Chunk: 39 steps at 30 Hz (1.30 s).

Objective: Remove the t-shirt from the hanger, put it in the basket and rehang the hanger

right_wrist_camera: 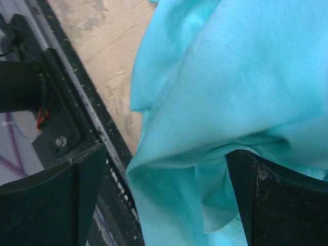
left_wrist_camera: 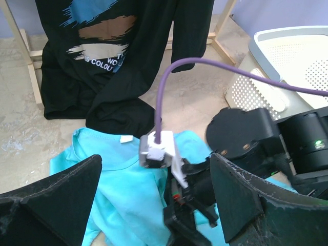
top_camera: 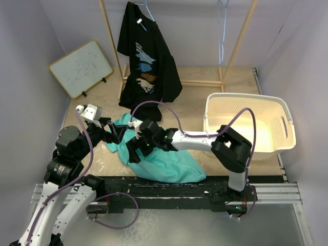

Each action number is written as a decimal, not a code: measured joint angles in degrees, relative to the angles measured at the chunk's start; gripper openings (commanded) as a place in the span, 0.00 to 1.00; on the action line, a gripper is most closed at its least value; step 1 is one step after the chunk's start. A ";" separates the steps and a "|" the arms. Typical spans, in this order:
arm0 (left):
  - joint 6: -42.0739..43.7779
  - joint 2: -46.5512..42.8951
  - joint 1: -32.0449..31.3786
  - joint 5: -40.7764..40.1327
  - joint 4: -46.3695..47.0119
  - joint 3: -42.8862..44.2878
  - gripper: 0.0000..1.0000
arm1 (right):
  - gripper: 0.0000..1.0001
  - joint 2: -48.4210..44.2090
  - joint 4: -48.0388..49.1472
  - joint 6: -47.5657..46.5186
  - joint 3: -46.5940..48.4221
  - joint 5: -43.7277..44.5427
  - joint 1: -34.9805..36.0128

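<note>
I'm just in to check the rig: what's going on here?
A teal t-shirt lies crumpled on the table. The right gripper is open, straddling a fold of it. The left gripper is open close beside, facing it. A black t-shirt hangs on the rack behind, untouched.

Lilac walls (top_camera: 31, 41), wood rack (top_camera: 111, 41), whiteboard (top_camera: 81, 68) L, beige tbl (top_camera: 205, 97)

Black graphic t-shirt (top_camera: 146, 61) hanging from a pale blue hanger (top_camera: 148, 10) on a wooden rack (top_camera: 112, 41), teal t-shirt (top_camera: 164, 164) lying crumpled on the table (top_camera: 205, 97), left gripper (top_camera: 118, 134) and right gripper (top_camera: 134, 150) reaching over it, white basket (top_camera: 249, 125) sitting to the right, whiteboard (top_camera: 81, 68) leaning by the left wall.
</note>
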 measured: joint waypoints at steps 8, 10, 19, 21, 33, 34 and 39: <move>0.00 -0.04 0.00 -0.02 -0.04 0.00 0.89 | 0.01 7.67 -3.34 -0.17 6.32 8.04 2.54; 0.00 -0.04 -0.02 -0.09 -0.04 0.00 0.89 | 0.00 8.31 -4.92 0.50 6.62 9.88 2.60; 0.00 -0.04 -0.02 -0.39 -0.17 0.00 0.89 | 0.00 -0.72 -15.32 0.17 6.97 20.87 2.19; -0.02 -0.04 -0.02 -0.42 -0.20 0.02 0.89 | 0.00 -6.62 -18.84 -0.35 8.41 23.50 0.74; -0.02 -0.07 -0.02 -0.39 -0.44 0.00 0.89 | 0.00 -32.79 -33.79 -3.30 36.98 30.84 -31.71; -0.02 -0.07 -0.02 -0.37 -0.44 0.02 0.89 | 0.00 -32.74 -35.67 -3.69 40.74 32.26 -31.69; 0.00 -0.15 -0.02 -0.37 -0.44 0.00 0.89 | 0.00 -33.22 -43.28 -5.11 54.62 41.77 -34.67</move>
